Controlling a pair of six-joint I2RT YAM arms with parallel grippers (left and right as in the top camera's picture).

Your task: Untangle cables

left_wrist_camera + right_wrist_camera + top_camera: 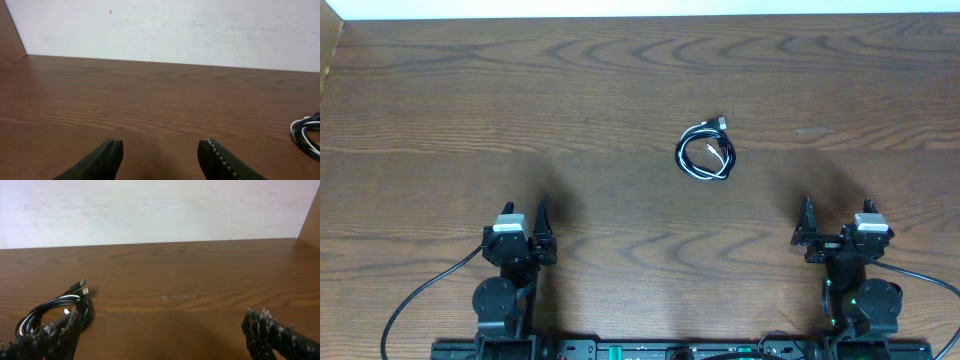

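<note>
Untangling not yet started: both grippers are standing released, and the bundle is lying untouched.

The brown wood-grain surface is carrying only the work item, while the two black arms are sitting at its near edge, well apart from each other. The left gripper is standing partly open with nothing between its jaws. The right gripper is standing fully spread and is likewise holding nothing. The thin black and white cables are lying coiled together in one small loop with plug ends protruding, near mid-surface, ahead of both arms and nearer the right one. No cord is lying separated, so by this evidence the whole task is pending: approaching, gripping and drawing the cords apart.
</note>
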